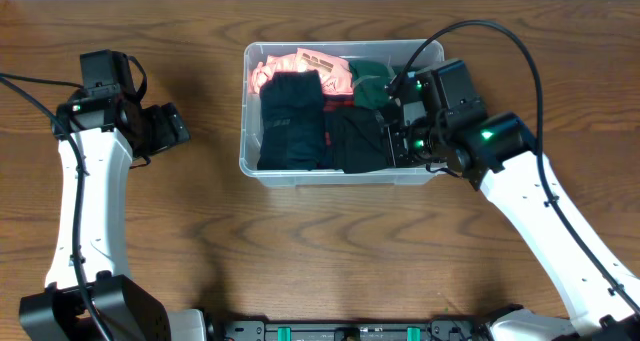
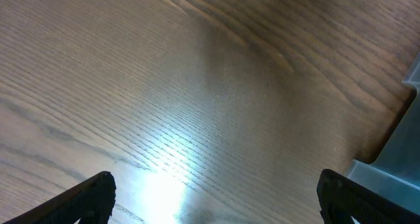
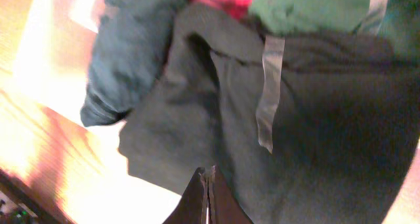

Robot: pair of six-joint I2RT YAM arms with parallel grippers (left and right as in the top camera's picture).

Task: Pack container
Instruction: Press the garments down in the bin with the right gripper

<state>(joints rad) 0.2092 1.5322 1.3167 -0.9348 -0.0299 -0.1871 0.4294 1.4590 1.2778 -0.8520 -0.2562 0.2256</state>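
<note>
The clear plastic container [image 1: 243, 111] stands at the table's middle, holding folded clothes: a navy garment [image 1: 292, 121], a black garment [image 1: 358, 141], a pink one [image 1: 320, 69] and a green one [image 1: 372, 81]. My right gripper [image 1: 395, 131] reaches into the container's right end. In the right wrist view its fingertips [image 3: 207, 175] are pressed together over the black garment [image 3: 315, 119], beside the navy one [image 3: 125, 53] and the green one [image 3: 308, 7]. My left gripper [image 1: 180, 129] is open and empty [image 2: 213, 198] over bare wood, left of the container, whose corner [image 2: 387, 171] shows at the right.
The wooden table [image 1: 330, 251] extends around the container. The arm bases sit at the front edge. A clear loose strip lies on the black garment in the right wrist view.
</note>
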